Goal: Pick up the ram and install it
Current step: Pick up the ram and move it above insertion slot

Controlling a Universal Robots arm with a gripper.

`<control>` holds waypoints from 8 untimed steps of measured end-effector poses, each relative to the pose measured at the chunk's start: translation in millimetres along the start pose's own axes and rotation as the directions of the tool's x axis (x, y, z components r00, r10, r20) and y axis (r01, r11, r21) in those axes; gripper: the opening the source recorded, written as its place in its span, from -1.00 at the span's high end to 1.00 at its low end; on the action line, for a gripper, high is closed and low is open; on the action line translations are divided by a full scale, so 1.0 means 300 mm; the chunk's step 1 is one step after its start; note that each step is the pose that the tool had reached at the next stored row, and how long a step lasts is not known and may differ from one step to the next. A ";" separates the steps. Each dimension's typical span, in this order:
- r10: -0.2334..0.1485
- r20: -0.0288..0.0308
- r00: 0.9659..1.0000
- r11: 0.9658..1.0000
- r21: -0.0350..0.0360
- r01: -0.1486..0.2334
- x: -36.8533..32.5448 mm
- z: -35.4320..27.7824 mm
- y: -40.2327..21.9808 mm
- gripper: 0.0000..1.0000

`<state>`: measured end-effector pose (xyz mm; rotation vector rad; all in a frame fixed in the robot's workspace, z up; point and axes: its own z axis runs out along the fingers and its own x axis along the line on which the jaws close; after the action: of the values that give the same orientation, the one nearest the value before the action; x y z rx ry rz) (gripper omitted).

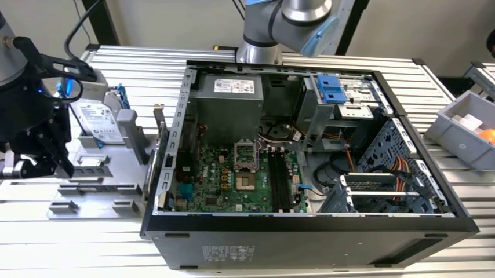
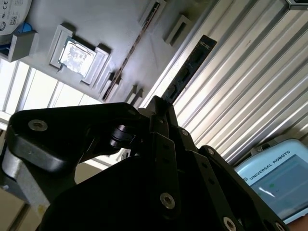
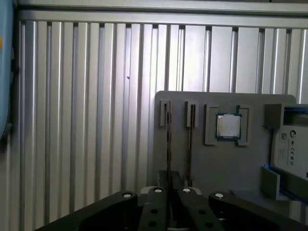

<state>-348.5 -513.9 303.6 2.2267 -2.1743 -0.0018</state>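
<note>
The ram (image 2: 190, 67) is a long dark stick that juts out from between my fingertips, and my gripper (image 2: 160, 108) is shut on its near end. In the first wrist view the ram (image 3: 168, 139) shows edge-on as a thin line running into my gripper (image 3: 169, 190), over the grey fixture plate (image 3: 226, 168). In the exterior view my gripper (image 1: 46, 162) hangs above that plate (image 1: 101, 191) at the exterior view's left, apart from the open computer case (image 1: 174, 145). The dark memory slots (image 1: 280, 179) lie on the green motherboard inside the case.
A second thin stick (image 3: 190, 139) stands in the plate's neighbouring holder. A square processor chip (image 3: 228, 126) and a silver hard drive (image 3: 291, 149) in a blue frame also sit on the plate. A grey bin (image 1: 464, 133) stands at the exterior view's right, on the ribbed metal table (image 1: 77, 249).
</note>
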 end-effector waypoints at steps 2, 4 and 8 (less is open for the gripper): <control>0.000 0.000 1.000 1.000 0.000 0.000 0.000 -0.007 0.000 1.00; 0.000 0.000 1.000 1.000 0.000 0.000 0.000 -0.014 0.000 1.00; 0.000 0.000 1.000 1.000 0.000 0.000 0.001 -0.031 0.001 1.00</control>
<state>-348.5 -513.9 313.0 2.2266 -2.1743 -0.0017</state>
